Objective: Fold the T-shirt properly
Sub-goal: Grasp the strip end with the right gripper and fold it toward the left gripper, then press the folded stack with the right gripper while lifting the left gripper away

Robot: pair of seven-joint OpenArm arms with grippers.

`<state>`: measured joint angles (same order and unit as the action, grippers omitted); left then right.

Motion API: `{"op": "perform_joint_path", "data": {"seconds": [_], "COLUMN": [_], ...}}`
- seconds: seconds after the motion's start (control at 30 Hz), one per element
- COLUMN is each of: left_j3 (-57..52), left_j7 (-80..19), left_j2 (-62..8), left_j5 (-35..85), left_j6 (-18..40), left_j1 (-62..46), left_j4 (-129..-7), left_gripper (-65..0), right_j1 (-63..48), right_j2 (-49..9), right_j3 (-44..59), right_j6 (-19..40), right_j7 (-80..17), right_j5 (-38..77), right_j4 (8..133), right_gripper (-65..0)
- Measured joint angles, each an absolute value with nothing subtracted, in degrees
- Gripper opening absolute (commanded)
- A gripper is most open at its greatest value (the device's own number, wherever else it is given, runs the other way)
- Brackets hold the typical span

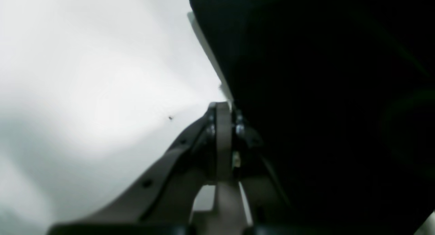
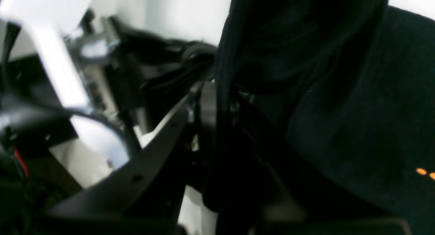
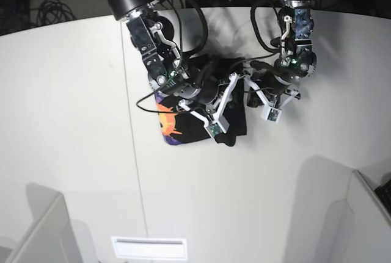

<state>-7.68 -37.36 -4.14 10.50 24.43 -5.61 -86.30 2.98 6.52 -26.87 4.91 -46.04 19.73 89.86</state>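
Note:
The black T-shirt (image 3: 235, 122) lies bunched on the white table (image 3: 73, 122), its orange and purple print (image 3: 168, 122) showing at the left edge. My right gripper (image 3: 235, 80) is over the heap. In the right wrist view the right gripper (image 2: 221, 92) is shut with a fold of the T-shirt (image 2: 340, 126) running between its fingers. My left gripper (image 3: 249, 75) meets the cloth from the right. In the left wrist view the left gripper (image 1: 226, 105) is shut at the hem of the T-shirt (image 1: 323, 109), which hangs dark beside it.
Grey partition walls stand at the front left (image 3: 43, 232) and front right (image 3: 342, 214). A white labelled slot (image 3: 148, 248) sits at the front edge. A seam (image 3: 137, 171) runs down the table. Cables hang behind the arms at the back.

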Motion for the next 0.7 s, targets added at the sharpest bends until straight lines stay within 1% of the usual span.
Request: {"op": "perform_joint_path", "data": {"seconds": [0.1,0.23,0.3,0.4,0.53,0.7], "left_j3": [-7.94,-13.89,-16.27,-19.59,-24.08,-28.12], "left_j7": [-38.13,-39.66,-39.66,-39.72,-39.64,-39.68], "left_j2": [-4.95,-4.4,-4.69,-5.04,-4.47,-4.45], "left_j5": [10.28,9.43,9.17,9.02,9.43,9.04], "left_j6": [24.43,25.06,24.71,24.91,31.31,31.99], "left_j1": [-7.86,-11.16,-12.49,-14.0,-15.46,-17.21], "left_j4": [-88.88,-92.75,-94.19,-95.94,-97.6,-97.91], "left_gripper": [-65.0,-65.0,-65.0,-65.0,-65.0,-65.0], "right_j1": [3.79,4.03,4.05,4.12,3.9,4.05], "right_j2": [6.57,6.66,6.63,6.79,6.68,6.79], "right_j3": [-26.89,-26.89,-26.92,-27.0,-27.0,-26.96], "right_j6": [4.01,3.79,1.89,1.89,1.87,1.83], "right_j7": [-45.45,-45.28,-45.28,-45.17,-45.23,-45.19], "right_j5": [19.68,20.32,20.18,20.25,20.29,20.34], "right_j4": [89.84,89.8,89.67,88.6,86.91,86.91], "right_gripper": [-65.0,-65.0,-65.0,-65.0,-65.0,-65.0]}}
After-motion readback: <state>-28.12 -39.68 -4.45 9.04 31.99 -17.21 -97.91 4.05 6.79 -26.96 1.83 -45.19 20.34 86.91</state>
